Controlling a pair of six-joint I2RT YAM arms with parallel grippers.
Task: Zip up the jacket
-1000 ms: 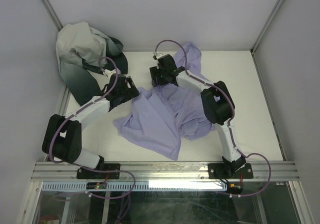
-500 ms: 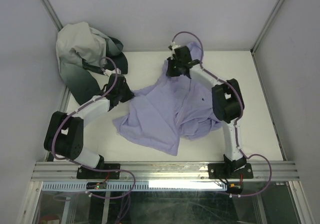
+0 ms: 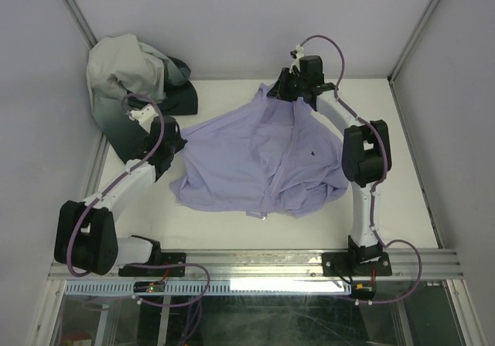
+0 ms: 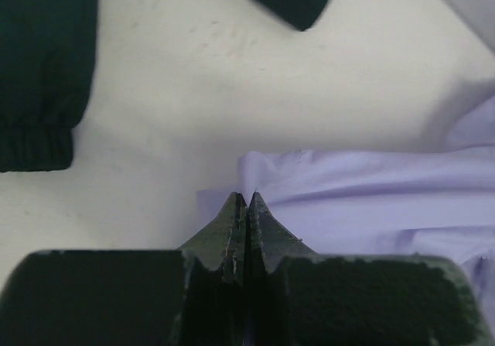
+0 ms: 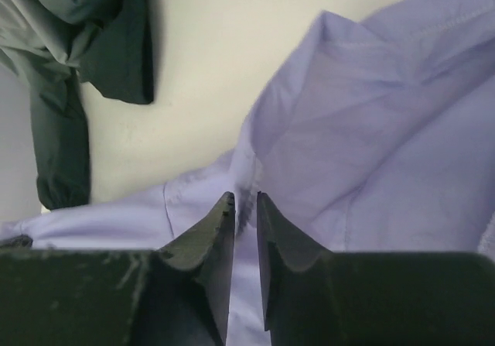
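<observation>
Pinching the thin lavender fabric jacket point(image 3: 247, 152), your left gripper point(image 4: 246, 197) clamped its 9 o'clock edge, right gripper point(image 5: 245, 199) its 1 o'clock.

Thin lavender fabric jacket point(image 3: 255, 160) on pale flat table point(image 3: 402, 168), between left gripper point(image 4: 246, 197) and right gripper point(image 5: 245, 197); crumpled white-and-dark-green garment point(image 3: 124, 75) far left

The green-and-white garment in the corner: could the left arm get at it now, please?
Probably: the garment lies just beside the left gripper, nothing between, though that gripper is shut on the jacket.
</observation>
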